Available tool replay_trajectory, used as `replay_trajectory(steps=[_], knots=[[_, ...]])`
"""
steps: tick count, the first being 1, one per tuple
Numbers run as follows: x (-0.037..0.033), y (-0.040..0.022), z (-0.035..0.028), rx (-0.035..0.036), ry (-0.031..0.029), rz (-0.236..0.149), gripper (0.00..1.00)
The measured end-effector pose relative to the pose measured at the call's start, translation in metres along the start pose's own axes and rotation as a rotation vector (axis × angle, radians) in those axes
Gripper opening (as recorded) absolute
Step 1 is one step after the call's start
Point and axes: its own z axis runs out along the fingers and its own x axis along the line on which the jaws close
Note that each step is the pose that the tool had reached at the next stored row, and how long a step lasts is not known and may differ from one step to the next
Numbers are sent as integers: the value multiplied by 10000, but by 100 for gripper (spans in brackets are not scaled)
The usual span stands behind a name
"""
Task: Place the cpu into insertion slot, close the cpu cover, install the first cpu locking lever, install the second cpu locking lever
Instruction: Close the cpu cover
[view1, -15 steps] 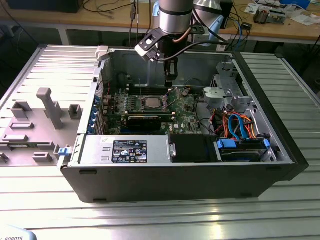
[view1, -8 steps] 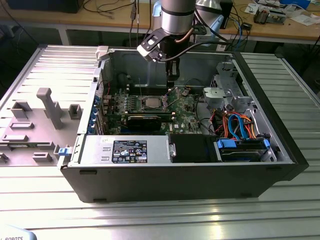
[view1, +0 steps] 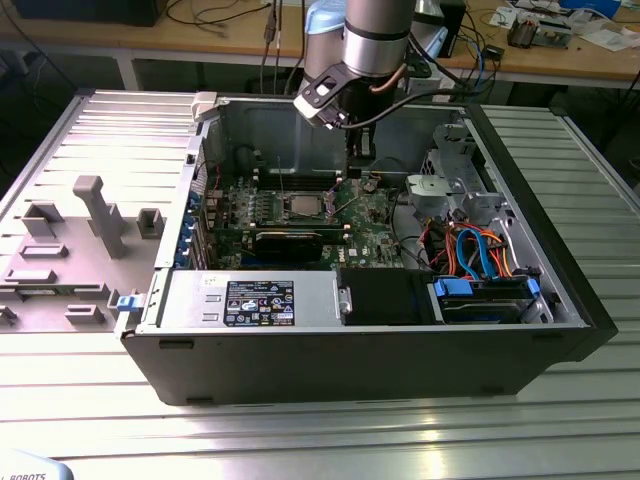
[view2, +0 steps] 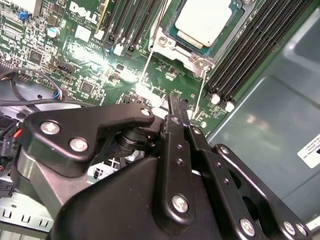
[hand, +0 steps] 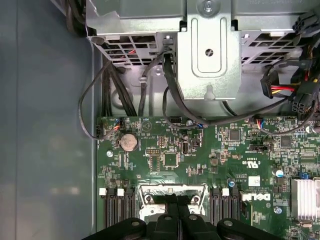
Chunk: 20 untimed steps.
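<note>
jaws pressed together — cpu (view2: 204, 21) sits in the insertion slot (view2: 165, 44).

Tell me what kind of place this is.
Most likely a robotics lab or electronics workshop. An opened computer case sits on a ribbed metal table, a robot arm reaches down into it, and the wooden benches behind are strewn with cables and gear.
</note>
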Motion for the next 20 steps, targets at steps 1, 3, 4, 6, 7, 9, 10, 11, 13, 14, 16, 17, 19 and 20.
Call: replay_trajectory(steps=[1,3,4,6,7,9,10,11,13,14,16,17,19,20], knots=[[0,19,0,0,0,-1,11],[0,43,1,0,0,-1,11],[0,44,1,0,1,0,11],[0,48,1,0,0,-1,11],[0,58,1,0,0,-1,11],[1,72,1,0,0,-1,11],[0,72,1,0,0,0,11],[0,73,1,0,0,-1,11],[0,75,1,0,0,-1,11],[0,76,1,0,1,0,11],[0,78,1,0,0,-1,11],[0,79,1,0,0,-1,11],[0,81,3,0,0,-1,11],[0,92,12,0,-9,-1,11]])
